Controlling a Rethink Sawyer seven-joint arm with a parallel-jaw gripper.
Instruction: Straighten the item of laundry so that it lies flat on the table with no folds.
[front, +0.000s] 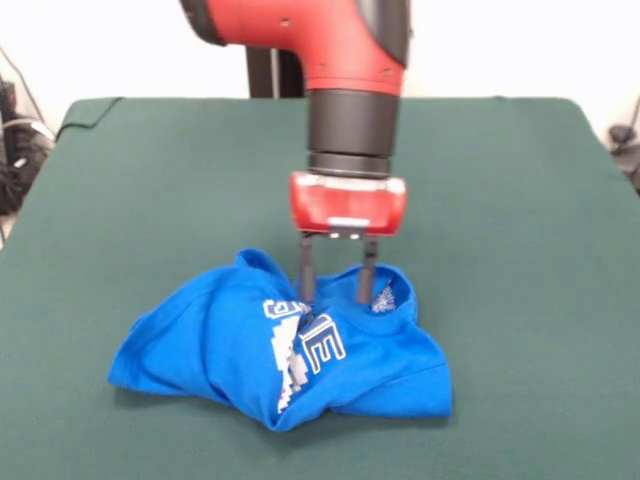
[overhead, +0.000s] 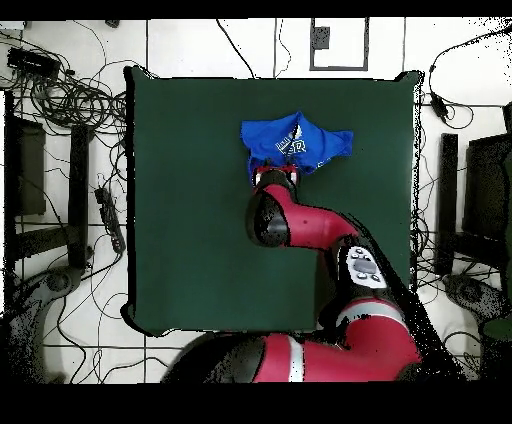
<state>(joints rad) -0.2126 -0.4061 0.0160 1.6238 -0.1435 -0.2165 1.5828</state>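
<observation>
T-shirt (front: 300, 350) lies bunched on the table (front: 520, 200), near the table edge closest to the front camera and about midway between the side edges. End effector (front: 338, 282) stands directly over the shirt's far edge, both fingers (front: 307, 272) spread apart with tips down at the cloth by the collar. Arm (overhead: 300, 225) reaches across the table from the opposite side.

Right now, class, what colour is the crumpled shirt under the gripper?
Bright blue T-shirt with white lettering; clearest in the front view.
</observation>
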